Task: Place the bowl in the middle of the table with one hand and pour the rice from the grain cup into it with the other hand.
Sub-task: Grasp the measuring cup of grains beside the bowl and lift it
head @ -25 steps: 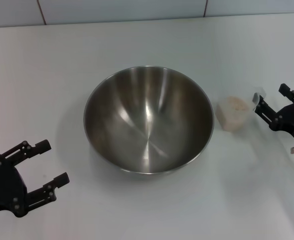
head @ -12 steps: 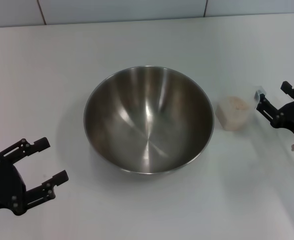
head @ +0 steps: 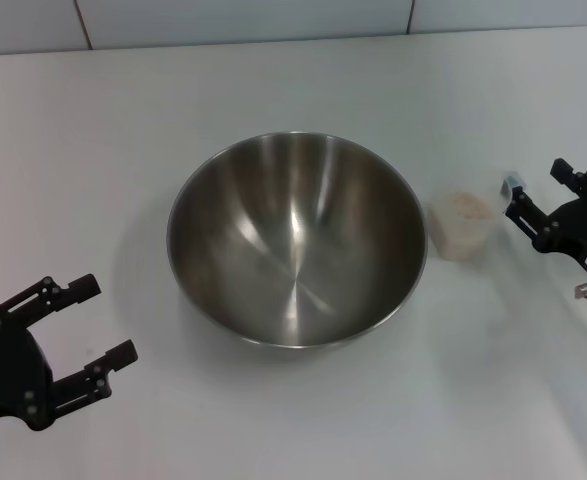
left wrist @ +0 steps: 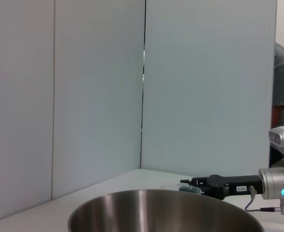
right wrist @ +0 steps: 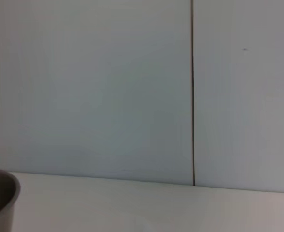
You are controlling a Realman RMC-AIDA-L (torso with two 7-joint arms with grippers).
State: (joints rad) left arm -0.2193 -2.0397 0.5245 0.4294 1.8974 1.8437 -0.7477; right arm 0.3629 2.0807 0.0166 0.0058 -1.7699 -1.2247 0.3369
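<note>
The right gripper [head: 529, 195] sits at the right edge of the table [head: 273, 90], its two black fingers spread apart and holding nothing, the tips pointing left toward the grain cup [head: 462, 226]. The cup stands upright just beside those tips, its handle right at one of them, and just right of the bowl [head: 296, 238]. Inside the clear cup lies the rice [head: 464, 205], a pale mass seen through its open top.

The bowl, big and shiny steel, stands near the middle of the table with nothing in it (its brushed inside shows only reflections). The left gripper [head: 91, 321] rests at the near left corner, well apart from the bowl, its fingers also spread with nothing between them.

The left wrist view looks across the bowl's rim [left wrist: 166, 194] and shows the right gripper [left wrist: 189, 183] side-on beyond it, together with the grey panel wall [left wrist: 98, 96] behind the table and a person [left wrist: 283, 92] partly visible at the far right; the head view does not show the person. The right wrist view gives only the wall, the table top and a sliver of the bowl [right wrist: 1, 198]; the cup does not appear there.
</note>
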